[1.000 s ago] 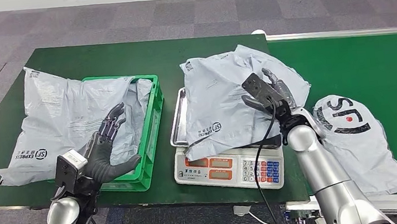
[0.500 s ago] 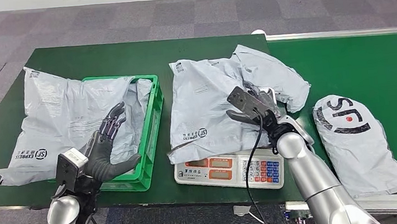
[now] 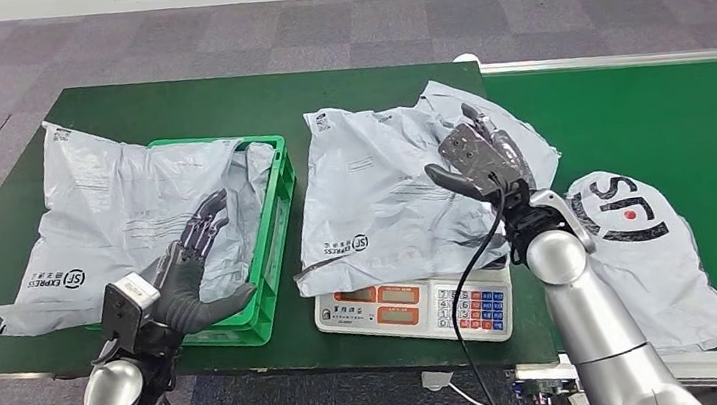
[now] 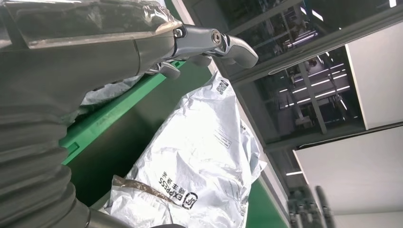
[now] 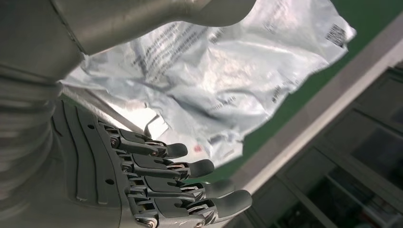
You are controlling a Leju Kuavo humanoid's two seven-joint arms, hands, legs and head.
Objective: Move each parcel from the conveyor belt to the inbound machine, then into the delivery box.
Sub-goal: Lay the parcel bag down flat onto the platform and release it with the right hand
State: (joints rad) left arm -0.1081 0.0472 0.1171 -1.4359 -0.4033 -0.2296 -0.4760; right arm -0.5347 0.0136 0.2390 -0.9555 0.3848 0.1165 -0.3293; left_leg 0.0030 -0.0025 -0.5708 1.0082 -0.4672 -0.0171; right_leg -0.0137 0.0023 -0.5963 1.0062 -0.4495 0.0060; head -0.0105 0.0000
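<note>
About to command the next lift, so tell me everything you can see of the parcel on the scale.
The grey parcel is a crinkled, glossy plastic mailer bearing a printed SF Express logo and small label text. It lies slumped across the scale, hiding the weighing pan and overhanging toward the green crate. The right hand sits open at its right edge.

Head cam: high, looking forward and down over the whole worktop (image 3: 223, 101). Both wrist cams sit close behind their fingers (image 5: 190, 167), tilted. All three share the middle parcel (image 3: 384, 200) on the scale (image 3: 416, 307).
</note>
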